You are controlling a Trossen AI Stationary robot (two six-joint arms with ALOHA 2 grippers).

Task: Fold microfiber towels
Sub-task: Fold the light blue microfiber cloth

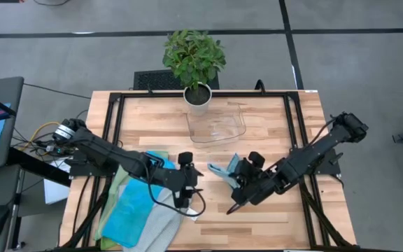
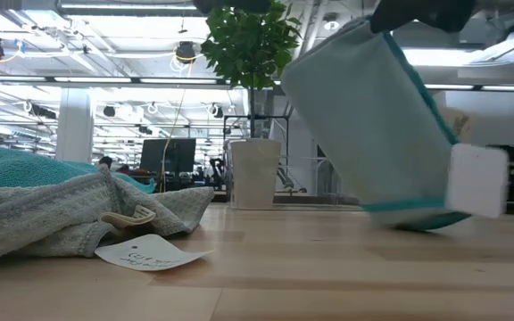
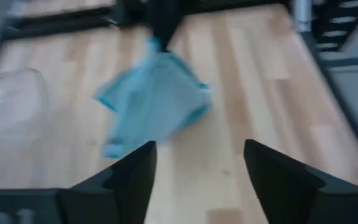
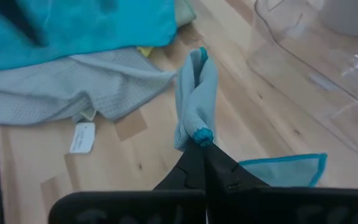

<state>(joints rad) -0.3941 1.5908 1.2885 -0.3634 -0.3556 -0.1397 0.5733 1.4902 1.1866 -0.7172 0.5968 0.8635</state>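
The right hand (image 4: 201, 144) was pinched tight on a light grey towel with teal edging (image 4: 196, 93), holding it by a bunched fold so that the cloth hung off the wooden table (image 1: 257, 210) near the table's middle, a little toward the right side; in the low view the same towel (image 2: 373, 125) hung tilted above the boards with a white tag (image 2: 476, 181) at its lower corner. The left hand (image 3: 197, 168) stood with its two fingers apart and nothing between them, pointing across the bare boards at that hanging towel (image 3: 151, 102) and clear of it. At the table's front left corner lay the pile of other towels: a bright blue one (image 1: 133, 210) on top, a grey one (image 1: 161, 225) spilling toward the front edge, and green (image 1: 110, 203) and yellow (image 1: 152, 155) edges showing beside them. A small white label (image 2: 150, 254) lay on the boards just beside the grey cloth. Toward the back edge stood a potted plant (image 1: 196, 63) in a white pot, with a clear plastic tray (image 1: 219, 124) just in front of it.
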